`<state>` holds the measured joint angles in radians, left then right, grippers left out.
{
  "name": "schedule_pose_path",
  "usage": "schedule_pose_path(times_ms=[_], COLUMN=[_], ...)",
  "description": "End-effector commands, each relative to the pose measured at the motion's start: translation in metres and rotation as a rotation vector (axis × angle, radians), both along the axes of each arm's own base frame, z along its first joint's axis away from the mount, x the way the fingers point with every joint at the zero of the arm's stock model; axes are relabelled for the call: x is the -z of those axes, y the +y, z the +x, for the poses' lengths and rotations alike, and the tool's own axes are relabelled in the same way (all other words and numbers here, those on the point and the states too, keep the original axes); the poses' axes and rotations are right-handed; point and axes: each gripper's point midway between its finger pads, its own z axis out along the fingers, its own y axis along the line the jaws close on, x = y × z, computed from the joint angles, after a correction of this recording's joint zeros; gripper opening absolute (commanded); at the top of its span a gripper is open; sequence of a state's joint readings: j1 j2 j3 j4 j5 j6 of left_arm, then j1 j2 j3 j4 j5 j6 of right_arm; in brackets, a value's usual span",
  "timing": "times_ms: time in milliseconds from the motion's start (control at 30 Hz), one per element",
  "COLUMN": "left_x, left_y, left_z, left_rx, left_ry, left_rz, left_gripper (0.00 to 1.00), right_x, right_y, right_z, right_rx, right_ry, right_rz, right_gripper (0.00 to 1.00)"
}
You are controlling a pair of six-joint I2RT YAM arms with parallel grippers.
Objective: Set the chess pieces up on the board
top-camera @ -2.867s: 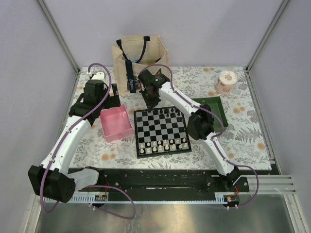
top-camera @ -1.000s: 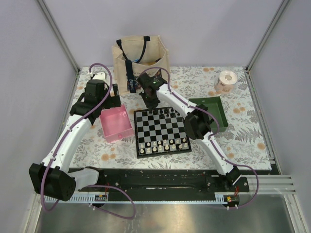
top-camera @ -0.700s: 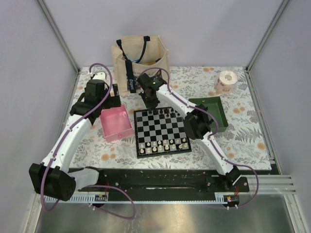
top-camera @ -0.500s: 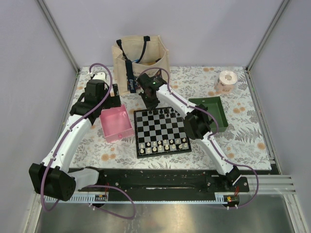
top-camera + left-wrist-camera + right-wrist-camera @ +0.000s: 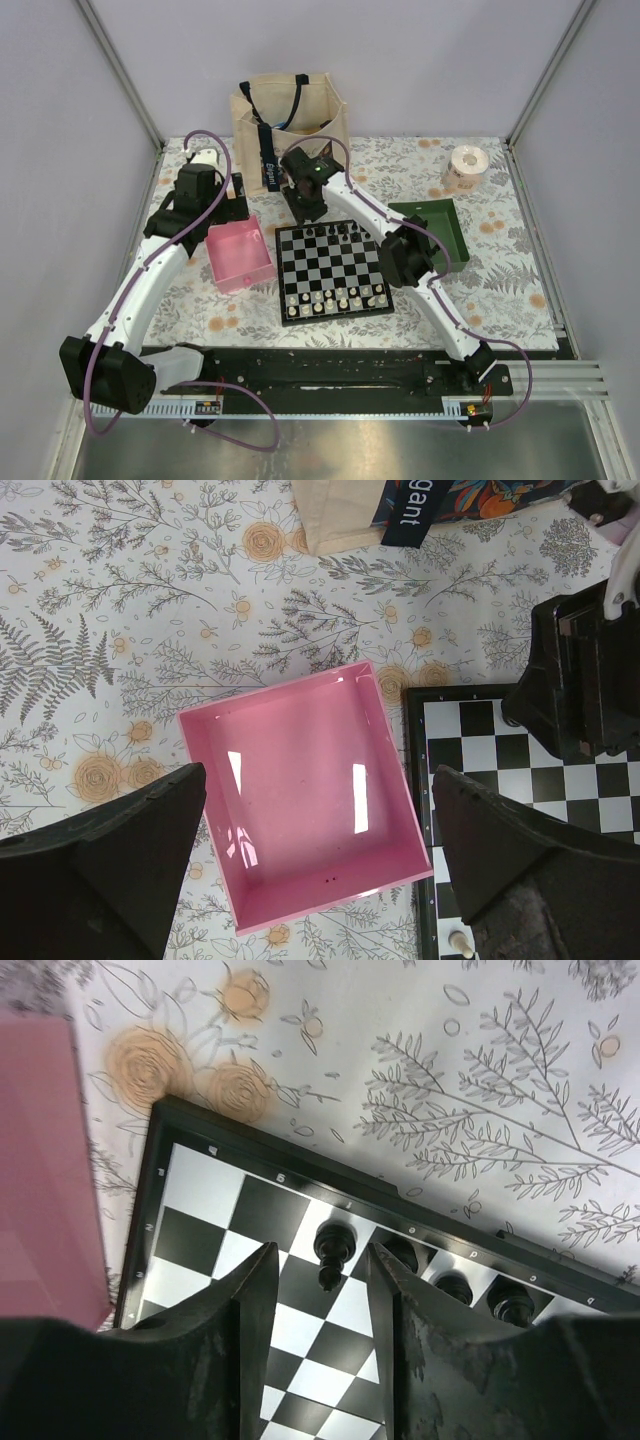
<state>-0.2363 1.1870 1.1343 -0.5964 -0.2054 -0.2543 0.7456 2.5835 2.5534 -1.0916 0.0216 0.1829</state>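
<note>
Soft, even overhead light is filling the scene and casting faint shadows beneath the arms [image 5: 150, 275]. Two white glare streaks are lying on the pink tray [image 5: 300, 750]. The close fingers [image 5: 200, 1360] are rendering dark and slightly defocused.

From the top view we cannot tell the kinds of the chess pieces [image 5: 340, 231] along the far row of the board [image 5: 333, 265]. They are too small, and so are the white pieces [image 5: 335, 297] on its near rows. The right gripper [image 5: 307, 214] covers part of the board's far edge near its left corner.

In the right wrist view the board runs out at the bottom and right. The dark fingers [image 5: 225, 1360] cover many of its squares, and one half hides a black piece [image 5: 400, 1252]. The pink tray [image 5: 40, 1160], left of the board, is cut by the edge.

In the left wrist view the right arm [image 5: 585, 680] masks part of the board's far rows. A white piece [image 5: 458, 942] by the board's left border is cut by the bottom edge.
</note>
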Motion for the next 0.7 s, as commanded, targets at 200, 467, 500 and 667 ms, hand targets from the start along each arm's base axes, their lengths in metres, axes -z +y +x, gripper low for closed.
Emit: schedule_pose_path(times_ms=[200, 467, 500, 667], left_x=[-0.006, -0.005, -0.004, -0.006], left_y=[-0.004, -0.005, -0.007, -0.012], left_z=[0.007, 0.005, 0.005, 0.006], left_rx=[0.008, 0.010, 0.018, 0.045], left_ry=[-0.030, -0.035, -0.039, -0.059], left_rz=[-0.014, -0.025, -0.029, -0.046], left_gripper=[0.99, 0.99, 0.99, 0.99], right_x=[-0.139, -0.197, -0.200, -0.168], right_y=[0.013, -0.095, -0.115, -0.220], right_z=[0.014, 0.028, 0.028, 0.011], right_rx=[0.013, 0.202, 0.244, 0.449], right_ry=[-0.218, -0.346, -0.354, -0.340], right_rz=[0.246, 0.169, 0.160, 0.137], right_gripper=[0.49, 0.49, 0.49, 0.52])
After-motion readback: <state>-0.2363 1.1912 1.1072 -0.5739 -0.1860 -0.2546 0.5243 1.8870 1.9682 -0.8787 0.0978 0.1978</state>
